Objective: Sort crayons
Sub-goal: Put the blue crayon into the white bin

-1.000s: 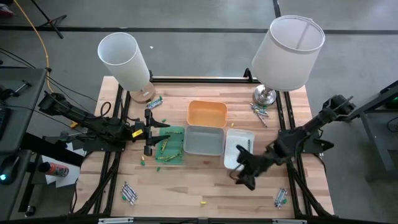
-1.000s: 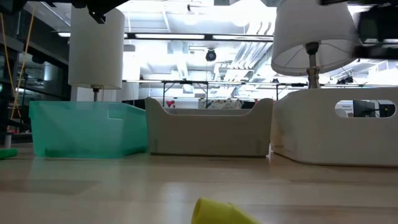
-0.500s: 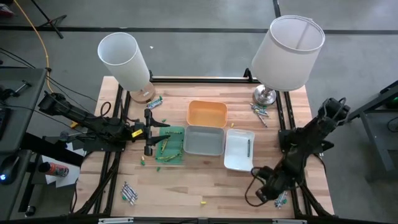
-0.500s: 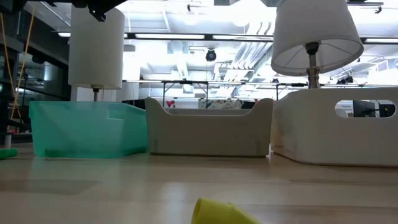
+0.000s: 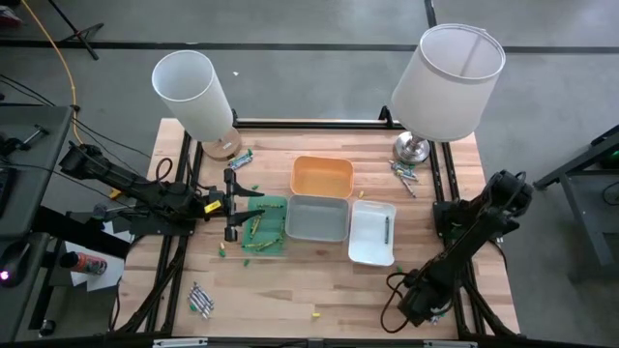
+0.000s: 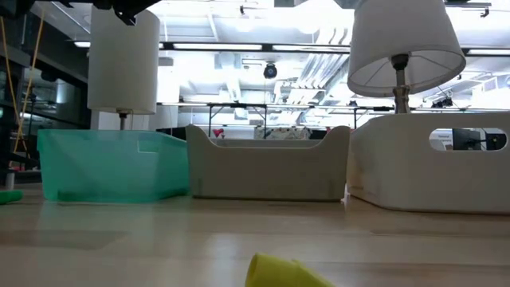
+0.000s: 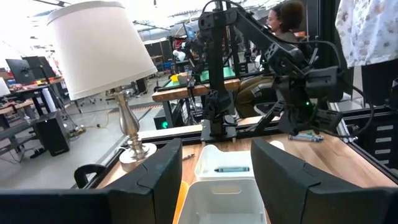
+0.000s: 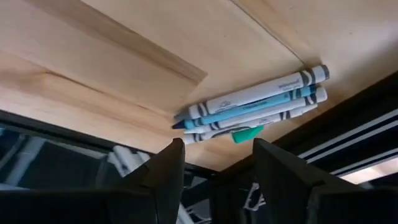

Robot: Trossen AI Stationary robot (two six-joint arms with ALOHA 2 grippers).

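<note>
- High view: the right gripper [image 5: 418, 304] hangs low at the table's near right corner; the left gripper [image 5: 232, 204] waits beside the green tray [image 5: 263, 224].
- Left wrist view: one teal crayon [image 7: 231, 169] lies crosswise in the white tray [image 7: 219, 160]; fingers apart, empty.
- Right wrist view: a bundle of crayons [image 8: 255, 104] lies side by side at the table edge, label print unreadable; fingers spread, holding nothing.

Pale blond wood-grain tabletop [image 5: 290, 290]. Translucent green plastic tray [image 5: 275, 206], left of centre. Grey plastic tray [image 5: 317, 218], centre. Orange plastic tray [image 5: 322, 175], far of the grey one. White plastic tray [image 5: 370, 235], right, holding one dark teal crayon [image 5: 386, 229]. Green crayons [image 5: 259, 231] in the green tray. Lone yellow crayon [image 5: 314, 314] near edge. Bundle of grey-white and teal crayons [image 8: 255, 106], dark-banded ends, with a green stub. Two white cylindrical lampshades [image 5: 191, 92].
</note>
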